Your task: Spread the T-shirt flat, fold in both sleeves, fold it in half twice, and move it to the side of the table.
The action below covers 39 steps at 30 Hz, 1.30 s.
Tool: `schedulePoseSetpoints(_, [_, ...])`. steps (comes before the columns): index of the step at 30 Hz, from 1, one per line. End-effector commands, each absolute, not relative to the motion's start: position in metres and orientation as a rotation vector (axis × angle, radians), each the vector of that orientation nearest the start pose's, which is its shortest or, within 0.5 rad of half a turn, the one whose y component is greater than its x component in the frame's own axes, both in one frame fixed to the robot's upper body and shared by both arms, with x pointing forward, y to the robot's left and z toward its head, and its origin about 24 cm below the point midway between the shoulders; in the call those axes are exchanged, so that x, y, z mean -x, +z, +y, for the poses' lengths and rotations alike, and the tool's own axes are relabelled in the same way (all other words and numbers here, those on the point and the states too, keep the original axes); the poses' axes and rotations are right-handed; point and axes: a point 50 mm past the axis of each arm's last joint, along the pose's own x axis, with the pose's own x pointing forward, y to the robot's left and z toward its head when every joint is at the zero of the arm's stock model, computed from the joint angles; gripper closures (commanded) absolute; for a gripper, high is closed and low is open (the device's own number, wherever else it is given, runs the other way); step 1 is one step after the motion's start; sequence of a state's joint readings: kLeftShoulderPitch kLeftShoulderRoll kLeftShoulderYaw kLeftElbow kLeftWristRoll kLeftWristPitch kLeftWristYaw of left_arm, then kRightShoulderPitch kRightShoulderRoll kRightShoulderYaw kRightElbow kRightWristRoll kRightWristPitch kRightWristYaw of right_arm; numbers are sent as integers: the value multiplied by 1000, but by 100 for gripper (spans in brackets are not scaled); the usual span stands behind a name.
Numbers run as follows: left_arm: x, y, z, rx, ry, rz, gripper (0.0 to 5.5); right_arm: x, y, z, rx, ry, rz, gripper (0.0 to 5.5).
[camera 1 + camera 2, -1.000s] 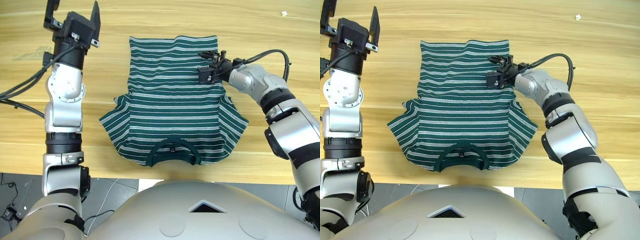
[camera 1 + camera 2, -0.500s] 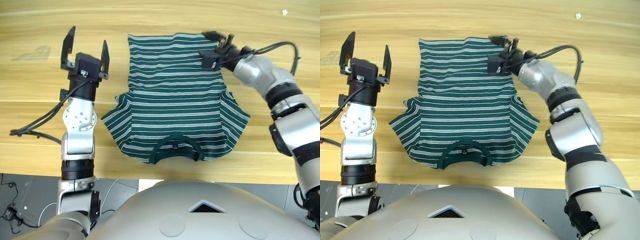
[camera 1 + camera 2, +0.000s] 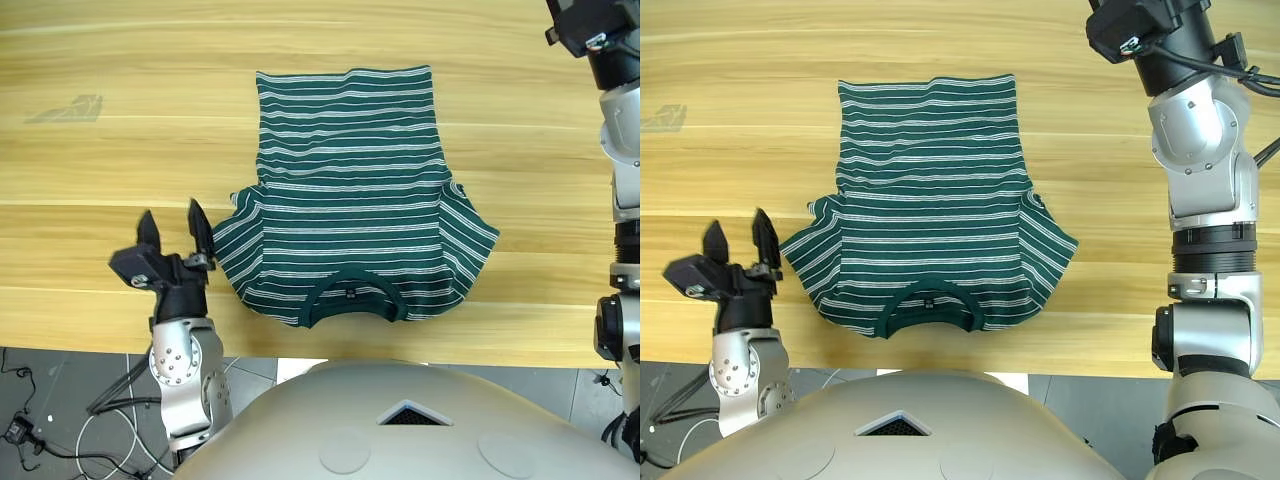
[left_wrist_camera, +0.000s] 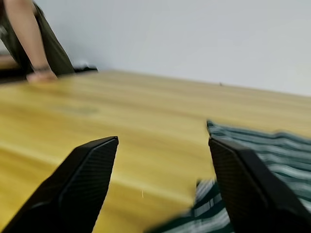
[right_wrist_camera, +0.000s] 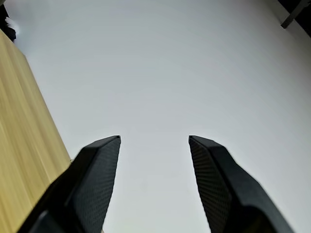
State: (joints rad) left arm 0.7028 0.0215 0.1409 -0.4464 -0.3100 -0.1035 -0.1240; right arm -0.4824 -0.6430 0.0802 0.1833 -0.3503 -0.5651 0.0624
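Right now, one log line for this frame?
dark green white-striped T-shirt: flat on light wooden table, sleeves unfolded | left gripper: fingers open, beside left sleeve | right gripper: fingers open, far right, off shirt

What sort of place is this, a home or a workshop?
Probably a robotics test room, not a home: a long pale wooden table, a bare white wall, loose black cables on the floor, one dark green striped T-shirt laid out.

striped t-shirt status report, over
Left gripper open, beside left sleeve. Right gripper open, raised far right. Dark green white-striped T-shirt flat on wooden table, collar near, sleeves not folded.
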Motion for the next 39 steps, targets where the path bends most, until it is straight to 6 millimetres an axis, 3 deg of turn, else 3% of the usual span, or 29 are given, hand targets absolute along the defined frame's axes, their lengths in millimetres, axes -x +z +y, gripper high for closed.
schedulePoseSetpoints(1, [-94,21,221,158,206,193,204,-297,201,-198,1018,253,-773,290])
schedulePoseSetpoints(14, [-97,4,214,121,129,352,204,-289,209,-190,1035,241,-808,290])
schedulePoseSetpoints(22, [-105,2,219,144,182,355,327,-289,203,-186,1046,255,-803,290])
schedulePoseSetpoints(34, [-120,4,215,122,121,321,532,-287,196,-186,1058,264,-780,290])
schedulePoseSetpoints(39, [-118,6,216,113,166,292,547,-288,193,-185,1058,274,-771,290])
